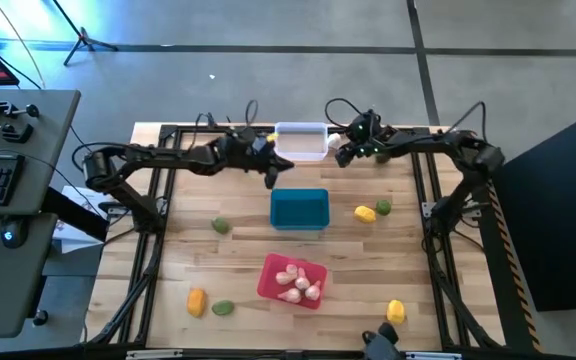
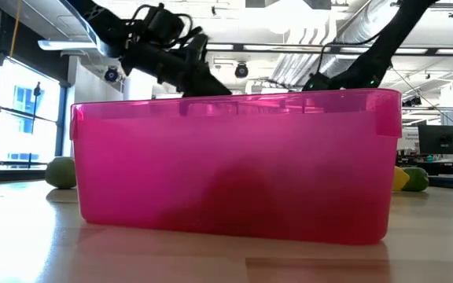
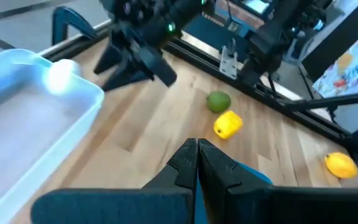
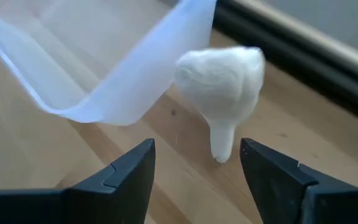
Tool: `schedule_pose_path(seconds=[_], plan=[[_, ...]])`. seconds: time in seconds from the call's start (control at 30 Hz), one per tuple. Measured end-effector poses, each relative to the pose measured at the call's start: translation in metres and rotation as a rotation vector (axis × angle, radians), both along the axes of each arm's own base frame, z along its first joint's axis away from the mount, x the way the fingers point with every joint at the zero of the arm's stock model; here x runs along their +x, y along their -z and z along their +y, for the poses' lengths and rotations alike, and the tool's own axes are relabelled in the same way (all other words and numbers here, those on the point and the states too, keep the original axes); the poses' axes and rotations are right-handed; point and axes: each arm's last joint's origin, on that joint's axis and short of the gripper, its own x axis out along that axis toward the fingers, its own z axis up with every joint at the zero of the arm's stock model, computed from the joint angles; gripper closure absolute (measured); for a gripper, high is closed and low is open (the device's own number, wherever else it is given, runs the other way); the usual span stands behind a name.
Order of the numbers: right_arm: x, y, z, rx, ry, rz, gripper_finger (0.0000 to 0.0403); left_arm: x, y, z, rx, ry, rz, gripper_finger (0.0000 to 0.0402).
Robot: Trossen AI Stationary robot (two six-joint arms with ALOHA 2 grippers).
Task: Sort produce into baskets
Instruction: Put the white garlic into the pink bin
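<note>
Right gripper [image 4: 194, 165], jaws spread, faces a garlic bulb [image 4: 222, 84] at the clear basket's [image 1: 301, 141] 3 o'clock corner; centre it before closing. Left gripper [image 3: 197, 163] is closed, empty.

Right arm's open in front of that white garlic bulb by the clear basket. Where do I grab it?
Grip the garlic bulb across its fat rounded body, not the thin stem pointing at the right gripper. Come straight ahead, one finger each side, staying off the clear basket wall beside it.
</note>
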Motion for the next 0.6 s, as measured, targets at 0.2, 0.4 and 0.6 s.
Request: schedule_pose_path(seconds=[0.2,0.4,0.6], plan=[[0.008,0.019,-0.012,0.075,0.008,0.084,0.0222,-0.019,0.003,0.018,-0.026,-0.037,0.001,0.0401],[0.011,0.018,-0.016,0.083,0.066,0.115,0.0321,-0.026,0.002,0.03,-0.019,-0.065,-0.004,0.0401],[0.013,0.01,-0.022,0.07,0.068,0.11,0.0388,-0.029,0.004,0.037,0.017,-0.08,0.01,0.0401]])
